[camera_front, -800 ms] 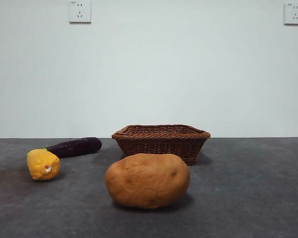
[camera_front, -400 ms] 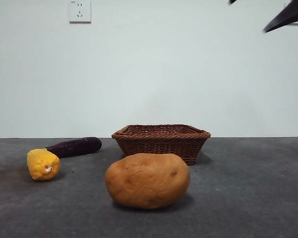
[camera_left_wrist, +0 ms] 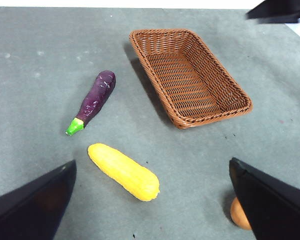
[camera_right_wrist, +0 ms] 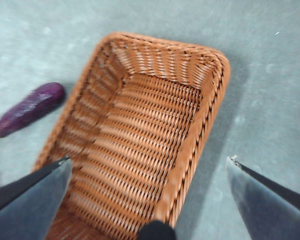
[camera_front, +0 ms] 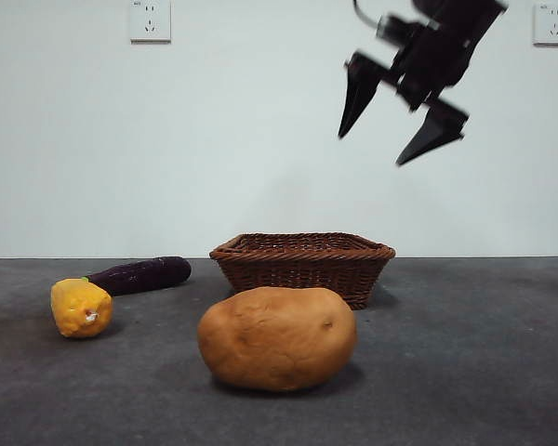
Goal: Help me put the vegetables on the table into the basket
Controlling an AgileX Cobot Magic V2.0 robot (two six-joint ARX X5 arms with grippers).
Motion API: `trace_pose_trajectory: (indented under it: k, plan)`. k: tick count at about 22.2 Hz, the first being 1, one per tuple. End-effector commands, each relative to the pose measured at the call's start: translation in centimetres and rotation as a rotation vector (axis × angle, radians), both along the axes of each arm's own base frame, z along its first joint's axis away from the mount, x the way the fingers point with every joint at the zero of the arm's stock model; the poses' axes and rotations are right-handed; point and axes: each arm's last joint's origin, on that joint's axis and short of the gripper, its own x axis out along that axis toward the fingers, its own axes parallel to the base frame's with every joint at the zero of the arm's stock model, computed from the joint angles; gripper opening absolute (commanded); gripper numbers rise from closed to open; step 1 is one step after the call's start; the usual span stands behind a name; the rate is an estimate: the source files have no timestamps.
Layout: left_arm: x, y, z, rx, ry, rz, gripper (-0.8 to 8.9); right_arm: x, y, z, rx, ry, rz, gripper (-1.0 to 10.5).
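- Nothing picked yet: potato (camera_front: 277, 337), eggplant (camera_left_wrist: 95, 99), yellow vegetable (camera_left_wrist: 123, 171) lie outside the empty basket (camera_front: 302, 263).
- Your right gripper (camera_front: 391, 128) hangs above it, fingers released; left gripper (camera_left_wrist: 150, 200) also open.
- Next: descend onto the basket.

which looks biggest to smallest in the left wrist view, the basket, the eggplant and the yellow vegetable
1. Brown woven wicker basket, clearly largest.
2. and 3. Long yellow lumpy vegetable and dark-purple eggplant with green stem: they look alike in length, and the yellow one lies nearer the camera, so no ranking.

The right pincer (camera_right_wrist: 147, 172), jaws spread wide, hangs above the empty basket (camera_right_wrist: 190, 65); eggplant (camera_right_wrist: 27, 110) lies beside it.
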Motion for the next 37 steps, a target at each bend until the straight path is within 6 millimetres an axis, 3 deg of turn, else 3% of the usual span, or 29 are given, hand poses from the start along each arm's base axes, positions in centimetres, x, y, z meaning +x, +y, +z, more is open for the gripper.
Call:
trace_pose_trajectory:
  k: [1,6,10,15,17,21,23,26,28,30,31,33,35,37]
  plan:
    - [0.2,0.0,0.1,0.002,-0.006,-0.007,6.91,1.4,0.5,-2.3,-0.017,0.043,-0.015,6.3]
    - [0.5,0.0,-0.1,0.001,0.010,-0.007,6.91,3.3,0.8,-7.2,-0.059,0.127,-0.030,6.3]
    - [0.8,0.0,-0.3,0.000,0.027,-0.007,6.91,4.1,1.4,-9.7,-0.065,0.145,-0.024,6.1]
    - [1.1,0.1,-0.5,-0.001,0.045,-0.007,6.91,4.5,2.4,-11.5,-0.094,0.145,-0.023,5.5]
    - [1.2,0.1,-0.6,-0.002,0.051,-0.006,6.91,4.6,2.5,-11.8,-0.105,0.149,-0.028,4.2]
    - [1.3,0.1,-0.6,0.002,0.054,0.000,6.91,4.8,2.7,-13.0,-0.109,0.176,-0.055,4.0]
    - [1.2,0.1,-0.6,0.002,0.056,0.000,6.91,5.0,2.8,-13.8,-0.109,0.186,-0.059,2.7]
    - [1.3,0.1,-0.7,0.002,0.059,0.000,6.91,5.2,2.8,-13.8,-0.109,0.168,-0.073,2.1]
    - [1.4,0.1,-0.7,0.001,0.067,0.000,6.91,5.3,2.9,-13.8,-0.100,0.159,-0.079,0.7]
    - [1.6,0.1,-0.8,0.001,0.072,0.000,6.91,5.3,2.9,-13.8,-0.099,0.159,-0.080,0.5]
    - [1.7,0.1,-0.9,0.000,0.077,0.000,6.91,5.3,2.9,-13.8,-0.097,0.156,-0.080,-0.2]
    - [1.8,0.2,-1.0,-0.001,0.085,0.000,6.91,5.4,2.9,-13.5,-0.077,0.157,-0.099,-0.1]
    - [2.1,0.2,-1.1,-0.001,0.095,0.000,6.91,5.2,2.8,-12.3,-0.064,0.137,-0.103,-0.1]
    - [2.3,0.2,-1.3,-0.004,0.107,0.001,6.91,4.5,2.7,-9.7,-0.052,0.099,-0.103,-0.1]
